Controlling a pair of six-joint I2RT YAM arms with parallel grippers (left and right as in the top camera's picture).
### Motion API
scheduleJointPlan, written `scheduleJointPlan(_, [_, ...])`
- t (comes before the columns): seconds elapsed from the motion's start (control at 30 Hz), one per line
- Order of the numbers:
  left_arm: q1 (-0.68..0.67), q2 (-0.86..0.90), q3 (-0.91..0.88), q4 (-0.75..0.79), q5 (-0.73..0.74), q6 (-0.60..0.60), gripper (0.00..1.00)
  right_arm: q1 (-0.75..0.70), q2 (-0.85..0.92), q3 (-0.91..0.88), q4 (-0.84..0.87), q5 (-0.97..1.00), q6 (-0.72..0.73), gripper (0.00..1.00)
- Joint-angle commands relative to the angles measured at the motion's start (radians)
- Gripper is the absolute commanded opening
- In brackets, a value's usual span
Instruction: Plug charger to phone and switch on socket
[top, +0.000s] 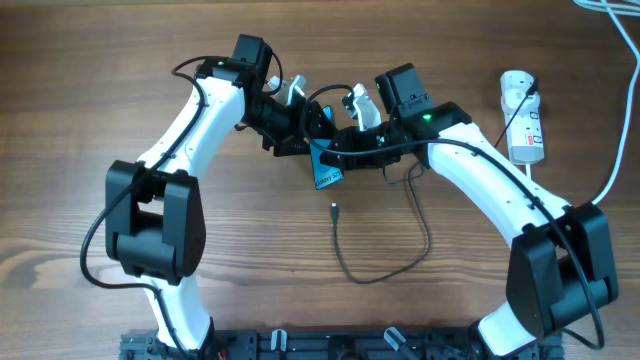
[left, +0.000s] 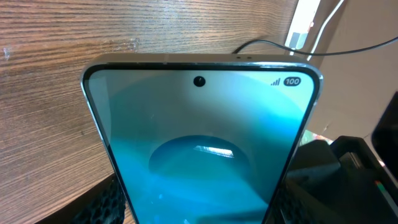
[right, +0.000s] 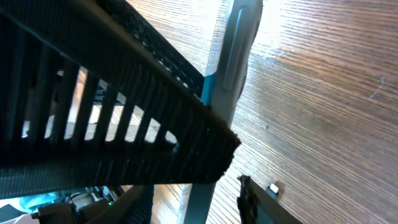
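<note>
The phone (top: 326, 170) shows a teal screen and is held tilted above the table's middle. My left gripper (top: 300, 130) is shut on it. In the left wrist view the phone (left: 199, 137) fills the frame between the left gripper's (left: 199, 214) fingers. My right gripper (top: 348, 140) is close against the phone from the right. In the right wrist view the phone's pale edge (right: 231, 62) runs between the right gripper's (right: 193, 199) spread fingers. The charger's black cable (top: 400, 262) loops on the table, its plug tip (top: 334, 210) free below the phone. The white socket (top: 524, 125) lies far right.
A thicker white cord (top: 625, 130) runs along the table's right side past the socket. The socket's end (left: 305, 25) and a black cable (left: 267, 45) show beyond the phone in the left wrist view. The left finger's ribbed pad (right: 112, 118) crosses the right wrist view.
</note>
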Motion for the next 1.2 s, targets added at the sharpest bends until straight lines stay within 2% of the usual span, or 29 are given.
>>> scheduleJointPlan(0.0, [-0.005, -0.036, 0.003, 0.003, 0.042, 0.025, 0.66, 0.006, 0.014, -0.003, 0.003, 0.001, 0.033, 0.37])
scheduleJointPlan(0.13, [-0.005, -0.036, 0.003, 0.003, 0.042, 0.025, 0.66, 0.006, 0.014, -0.003, -0.019, 0.002, 0.032, 0.27])
scheduleJointPlan(0.2, [-0.005, -0.036, 0.003, 0.003, 0.039, 0.025, 0.69, 0.006, 0.014, -0.003, -0.019, 0.002, 0.033, 0.17])
scheduleJointPlan(0.23, [-0.005, -0.036, 0.003, 0.003, 0.034, 0.025, 0.7, 0.006, 0.014, -0.003, -0.019, 0.002, 0.033, 0.04])
scheduleJointPlan(0.3, [-0.005, -0.036, 0.003, 0.003, 0.031, 0.025, 0.85, 0.006, 0.014, -0.003, -0.019, 0.001, 0.033, 0.04])
scheduleJointPlan(0.33, [-0.005, -0.036, 0.003, 0.003, 0.031, 0.025, 0.98, 0.006, 0.014, -0.003, -0.019, 0.001, 0.033, 0.04])
scheduleJointPlan(0.4, [-0.004, -0.036, 0.003, 0.003, 0.023, 0.025, 1.0, 0.003, 0.014, -0.002, -0.015, -0.021, 0.033, 0.04])
scheduleJointPlan(0.5, [0.006, -0.036, 0.003, 0.024, 0.034, 0.025, 0.96, -0.019, 0.014, -0.002, 0.011, -0.146, 0.032, 0.04])
scheduleJointPlan(0.53, [0.017, -0.038, 0.003, 0.043, 0.08, 0.028, 0.95, -0.032, 0.014, -0.002, 0.034, -0.217, 0.032, 0.04])
scheduleJointPlan(0.63, [0.079, -0.06, 0.003, 0.127, 0.435, 0.154, 0.91, -0.076, 0.014, -0.002, 0.143, -0.388, 0.04, 0.04])
scheduleJointPlan(0.77, [0.171, -0.118, 0.003, 0.294, 0.756, 0.16, 0.88, -0.104, 0.014, -0.002, 0.326, -0.48, 0.187, 0.04])
scheduleJointPlan(0.87, [0.186, -0.172, 0.003, 0.349, 0.764, 0.156, 0.84, -0.103, 0.014, -0.002, 0.503, -0.538, 0.299, 0.04])
scheduleJointPlan(0.97, [0.185, -0.211, 0.003, 0.367, 0.764, 0.156, 0.71, -0.103, 0.014, -0.002, 0.634, -0.541, 0.407, 0.04])
scheduleJointPlan(1.03, [0.185, -0.223, 0.003, 0.373, 0.764, 0.155, 0.63, -0.103, 0.014, -0.002, 0.655, -0.541, 0.445, 0.04])
scheduleJointPlan(1.07, [0.185, -0.236, 0.004, 0.373, 0.764, 0.155, 0.55, -0.1, 0.014, -0.002, 0.679, -0.539, 0.457, 0.04])
scheduleJointPlan(1.17, [0.185, -0.259, 0.003, 0.374, 0.764, 0.155, 0.56, -0.1, 0.014, -0.002, 0.749, -0.53, 0.507, 0.04])
